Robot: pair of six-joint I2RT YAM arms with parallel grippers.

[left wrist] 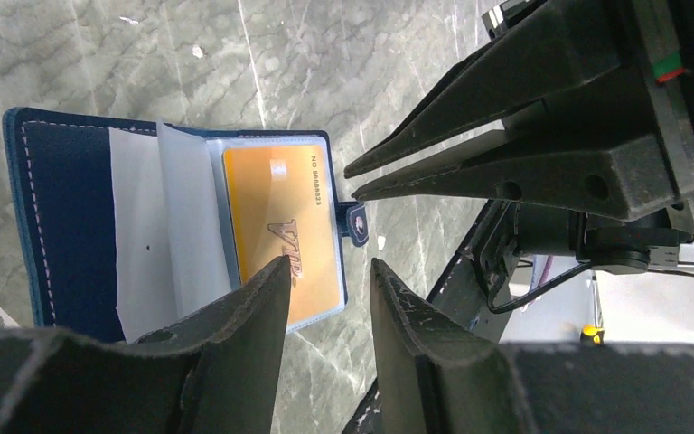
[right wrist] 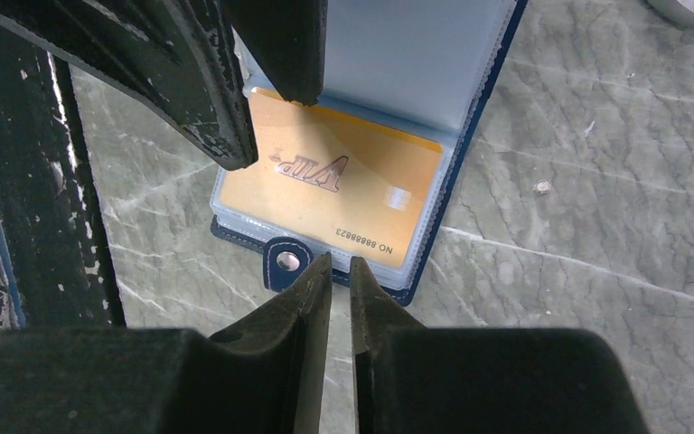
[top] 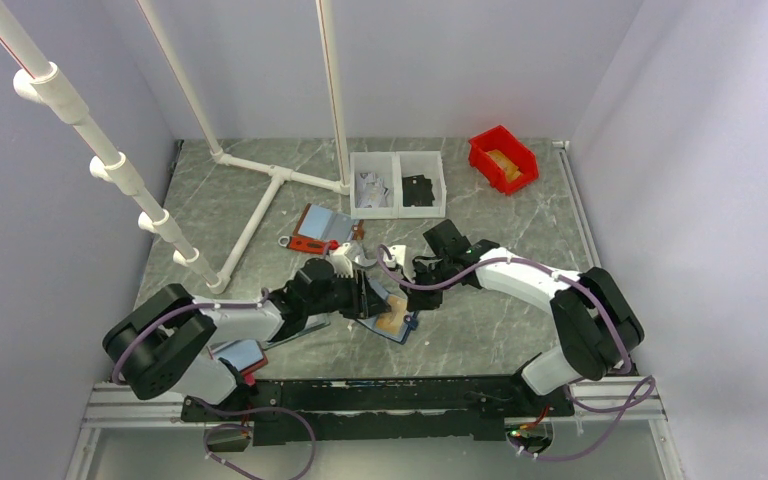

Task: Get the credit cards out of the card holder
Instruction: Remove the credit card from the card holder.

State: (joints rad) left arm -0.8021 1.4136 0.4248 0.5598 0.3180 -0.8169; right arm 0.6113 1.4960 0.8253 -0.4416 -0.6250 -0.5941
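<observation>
**A:** The right gripper [right wrist: 339, 267] fingers, nearest, show just 1 thin slit at the card holder's [left wrist: 63, 217] edge, beside the strap tab [right wrist: 286, 262]. Gripping?

**B:** Can't tell. The gold card [right wrist: 343, 199] lies sleeved, long axis crosswise to them, mid-tabletop [top: 480, 340] toward the near edge. The left gripper [left wrist: 330, 265] is spread over its short end, holding nothing.

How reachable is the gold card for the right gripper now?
Probably yes: the right gripper points at the gold card with nothing between. But the card sits in a clear pocket of the holder, and the left gripper crowds one end.
</observation>
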